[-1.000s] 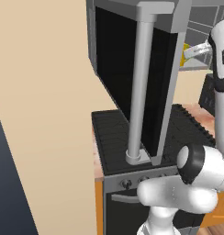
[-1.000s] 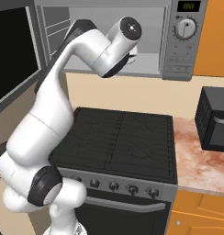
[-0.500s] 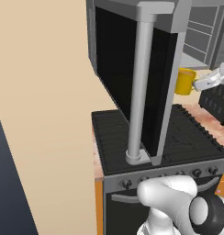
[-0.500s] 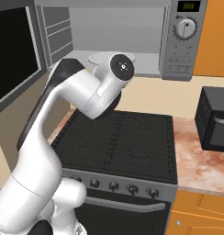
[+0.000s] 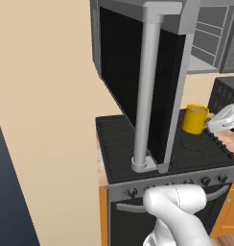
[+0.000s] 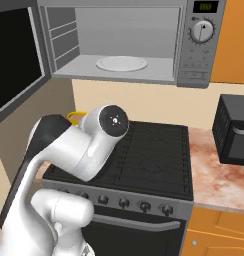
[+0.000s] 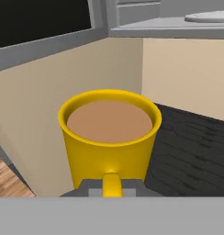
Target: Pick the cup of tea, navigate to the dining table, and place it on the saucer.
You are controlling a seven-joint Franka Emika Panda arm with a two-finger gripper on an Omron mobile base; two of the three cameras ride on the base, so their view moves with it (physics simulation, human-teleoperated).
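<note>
Pincer: gripper (image 5: 211, 124) pinches the cup's handle (fingertips mostly hidden).
Cup of tea (image 5: 195, 119): upright, straight ahead of the pincer, held in the air over the stove (image 5: 186, 150).
Arm: elbow (image 6: 113, 121) bent low, forearm reaching left, hand level.
Microwave (image 6: 124, 45): above the pincer, door (image 5: 138, 77) open.

A grey microwave (image 6: 144, 45) fills the upper part of the right base view, its dark-glass door (image 5: 138, 81) swung wide open, a white turntable plate (image 6: 121, 63) inside. Below it stands a black stove (image 6: 154, 155) with a row of knobs (image 6: 144, 205) along its front. A beige wall (image 5: 42, 120) runs behind. At the right, a black toaster oven (image 6: 234, 130) sits on the marbled table (image 6: 219, 180) above orange cabinets (image 6: 219, 235).
</note>
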